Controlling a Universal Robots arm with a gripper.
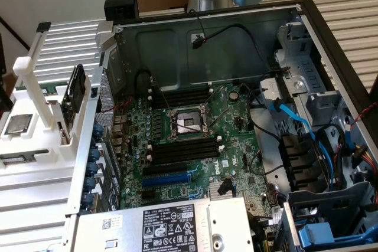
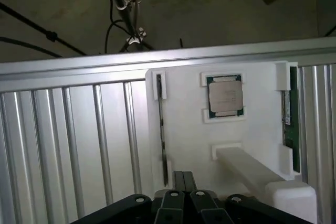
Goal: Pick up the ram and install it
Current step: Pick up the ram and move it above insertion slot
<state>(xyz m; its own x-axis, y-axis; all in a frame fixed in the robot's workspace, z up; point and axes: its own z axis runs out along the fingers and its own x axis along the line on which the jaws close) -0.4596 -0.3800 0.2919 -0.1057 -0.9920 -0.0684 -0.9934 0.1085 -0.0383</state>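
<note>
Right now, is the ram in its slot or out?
Out. The black slots on the motherboard are empty; the green ram sits in the white holder.

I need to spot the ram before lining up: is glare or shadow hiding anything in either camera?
Exterior view: the white fixture is brightly lit, close to washed out; the computer case is shaded along its rear wall; the motherboard is evenly lit. Wrist view: dim overall with no glare; the processor chip has a soft sheen; the green ram lies in shade at the fixture's edge.
</note>
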